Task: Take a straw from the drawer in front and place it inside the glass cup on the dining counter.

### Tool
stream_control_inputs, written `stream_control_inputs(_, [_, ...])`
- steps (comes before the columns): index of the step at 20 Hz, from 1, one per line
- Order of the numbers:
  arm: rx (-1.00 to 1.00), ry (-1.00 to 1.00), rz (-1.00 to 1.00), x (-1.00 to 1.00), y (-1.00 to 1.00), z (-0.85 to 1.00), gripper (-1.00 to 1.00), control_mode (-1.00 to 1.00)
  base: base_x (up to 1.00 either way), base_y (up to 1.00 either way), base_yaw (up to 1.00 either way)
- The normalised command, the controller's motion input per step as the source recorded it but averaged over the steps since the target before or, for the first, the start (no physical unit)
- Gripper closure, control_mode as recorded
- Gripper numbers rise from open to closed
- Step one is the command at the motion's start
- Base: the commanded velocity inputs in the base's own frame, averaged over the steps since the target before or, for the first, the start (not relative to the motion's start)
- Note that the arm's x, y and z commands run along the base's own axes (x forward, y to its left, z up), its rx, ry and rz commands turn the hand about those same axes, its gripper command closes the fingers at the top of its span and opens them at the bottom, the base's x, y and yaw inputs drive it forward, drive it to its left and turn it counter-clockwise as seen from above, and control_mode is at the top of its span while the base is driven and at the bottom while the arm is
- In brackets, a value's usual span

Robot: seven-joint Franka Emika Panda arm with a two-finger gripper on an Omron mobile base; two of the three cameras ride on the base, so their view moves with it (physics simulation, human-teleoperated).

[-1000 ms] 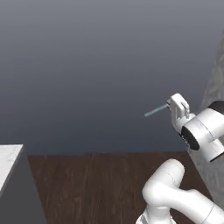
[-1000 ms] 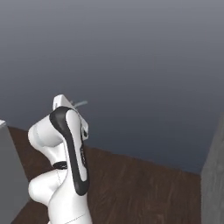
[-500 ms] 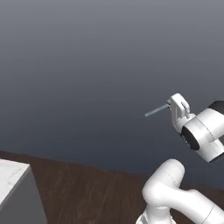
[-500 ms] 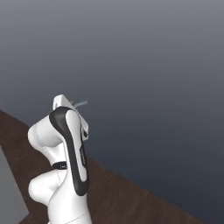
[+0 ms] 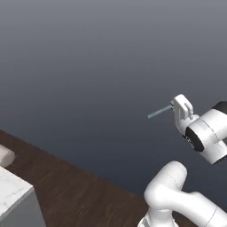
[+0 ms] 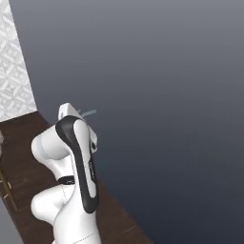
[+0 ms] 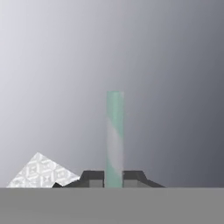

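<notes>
The straw (image 7: 114,139) is a thin, pale green-white translucent stick. It stands straight up between the dark fingertips (image 7: 92,177) in the hand view. My gripper (image 7: 114,179) is shut on its lower end. From the left base view the gripper (image 5: 181,109) is held high at the right, with the straw (image 5: 159,111) pointing left out of it against a plain dark grey wall. From the right base view the gripper (image 6: 67,110) sits atop the raised arm and the straw (image 6: 88,113) pokes right. The drawer and the glass cup are out of view.
A white marble counter corner (image 5: 12,194) shows at lower left, with a beige padded end (image 5: 5,156) beside it; which counter it is I cannot tell. Dark wood floor (image 5: 75,195) runs below. A patterned tile wall (image 6: 15,71) stands at left, with a grey cabinet edge (image 6: 5,224) below it.
The whole picture has shifted in both base views, so the base has turned. The arm keeps its pose with the straw still gripped.
</notes>
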Motion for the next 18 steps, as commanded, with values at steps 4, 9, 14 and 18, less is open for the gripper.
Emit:
stream_control_inputs(4, [0.0,0.0,0.0,0.0,0.0,0.0,1.0,1.0,1.0,0.0,0.51])
stream_control_inputs(9, [0.0,0.0,0.0,0.0,0.0,0.0,1.0,1.0,1.0,0.0,0.49])
stream_control_inputs(14, [0.0,0.0,0.0,0.0,0.0,0.0,1.0,1.0,1.0,0.0,0.47])
stream_control_inputs(18, [0.0,0.0,0.0,0.0,0.0,0.0,1.0,1.0,1.0,0.0,0.47])
